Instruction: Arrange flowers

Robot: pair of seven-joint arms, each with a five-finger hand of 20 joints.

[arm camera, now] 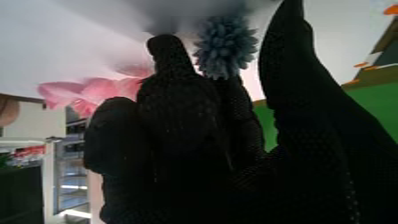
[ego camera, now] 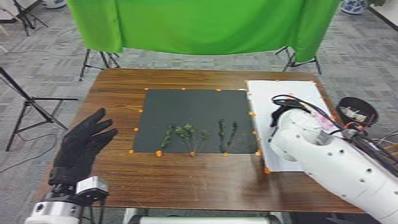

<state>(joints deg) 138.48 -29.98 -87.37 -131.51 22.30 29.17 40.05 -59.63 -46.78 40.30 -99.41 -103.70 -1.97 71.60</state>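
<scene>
Left hand (ego camera: 82, 142) noted released, fingers extended, at the left edge of the surface (ego camera: 178, 182). Right hand (ego camera: 286, 103) over the white board (ego camera: 266, 90), beside blue flower (arm camera: 226, 47) and pink flowers (arm camera: 93, 91); grasp cannot be determined. Green sprigs (ego camera: 186, 134) lie on the dark mat (ego camera: 191, 107).

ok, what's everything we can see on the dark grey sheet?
The dark grey sheet is plain, matt and rectangular, maybe card or felt. It lies flat on the brown table, left of the white sheet, with small orange marks along its edges. Thin green sprigs lie on its near half, stems towards the near edge. The left hand is apart from it.
</scene>
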